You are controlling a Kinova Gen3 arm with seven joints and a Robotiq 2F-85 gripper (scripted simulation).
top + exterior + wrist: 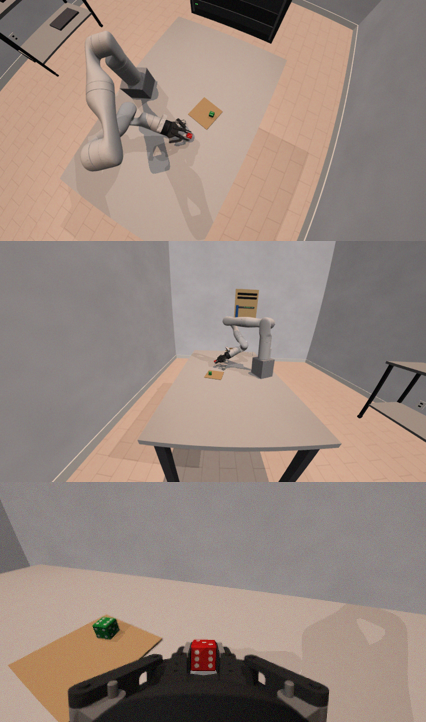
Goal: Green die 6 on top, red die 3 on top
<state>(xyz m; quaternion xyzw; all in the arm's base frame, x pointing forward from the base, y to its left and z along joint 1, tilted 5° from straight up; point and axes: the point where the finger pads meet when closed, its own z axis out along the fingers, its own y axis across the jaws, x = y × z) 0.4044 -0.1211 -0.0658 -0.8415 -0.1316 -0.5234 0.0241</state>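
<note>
1. The tabletop point(239, 408) looked like a smooth, matt, pale grey-beige laminate, without gloss or grain.
2. The mat point(199, 111) appeared as a thin, flat, tan sheet, matt like card or cork board.
3. The red die point(203, 654) looked like hard plastic, evenly coloured, with white pips and a faint sheen on its top face.
4. The green die point(105, 627) had the same plastic look, matt, with white pips.
5. The claw point(203, 666) showed dark, matt links like moulded plastic or coated metal, with grey pins.
6. The arm point(100, 89) wore smooth, light grey shells with a soft satin finish.
7. The floor point(302, 98) looked like matt terracotta-coloured tile.
</note>
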